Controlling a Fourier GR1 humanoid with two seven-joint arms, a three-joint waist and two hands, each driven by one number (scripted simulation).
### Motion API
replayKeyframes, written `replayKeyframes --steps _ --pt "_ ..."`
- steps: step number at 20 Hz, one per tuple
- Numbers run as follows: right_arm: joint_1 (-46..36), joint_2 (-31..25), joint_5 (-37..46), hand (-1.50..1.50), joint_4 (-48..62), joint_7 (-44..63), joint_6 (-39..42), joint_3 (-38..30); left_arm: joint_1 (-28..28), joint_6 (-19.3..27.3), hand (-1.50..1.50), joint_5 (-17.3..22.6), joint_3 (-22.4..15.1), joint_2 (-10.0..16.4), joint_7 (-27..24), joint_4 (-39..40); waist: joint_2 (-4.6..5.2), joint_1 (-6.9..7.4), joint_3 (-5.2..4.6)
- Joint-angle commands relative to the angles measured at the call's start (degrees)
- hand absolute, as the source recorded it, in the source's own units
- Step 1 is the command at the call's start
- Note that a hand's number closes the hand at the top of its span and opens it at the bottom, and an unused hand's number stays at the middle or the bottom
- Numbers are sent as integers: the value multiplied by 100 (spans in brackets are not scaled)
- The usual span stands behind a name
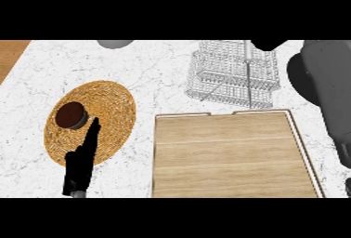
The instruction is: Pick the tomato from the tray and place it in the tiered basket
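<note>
The tomato cannot be made out for certain anywhere on the table [165,74]. The tray [237,158], a pale wooden board with a thin white rim, lies by the table's near edge, right of the middle, and shows only its own wood grain. Just beyond the tray's far rim stands the tiered basket [230,74], made of white wire around an upright centre rod, close to the table's far edge. Its mesh is open, and nothing can be seen inside.

Only a black part of the right hand [267,44] shows, at the far edge over the basket's far right corner. Its grey forearm [322,88] runs along the table's right edge. Whether this hand is clenched, released or grasping the tomato cannot be told.

The left hand [81,160] is released near the table's near left corner, fingers straight, over a round woven mat [109,100]. Its fingertip is just beside a dark brown round thing [70,115] on that mat, well apart from the tray and basket
</note>
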Motion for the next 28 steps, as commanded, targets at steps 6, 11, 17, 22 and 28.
replayKeyframes --steps 6,11,17,22,28 --pt "196 546 -1123 -150 569 -611 -351 -1048 179 -57 0 53 74 46 112 -56 58 36 -12" --pt "-294 684 -1641 -150 646 -586 -549 -1522 -32 -54 0 27 135 25 127 156 51 0 -18" --pt "-215 -101 -1604 -150 312 -617 -1577 -2094 294 -88 0 51 104 -11 -41 128 28 -69 -20" --pt "355 -1012 -1832 -150 196 -437 -1347 -2553 30 99 0 -78 42 -87 419 -145 15 -154 -15" --pt "905 -2460 -2617 -150 521 -429 -15 -3355 162 23 0 -26 236 79 189 -142 20 -158 -13"
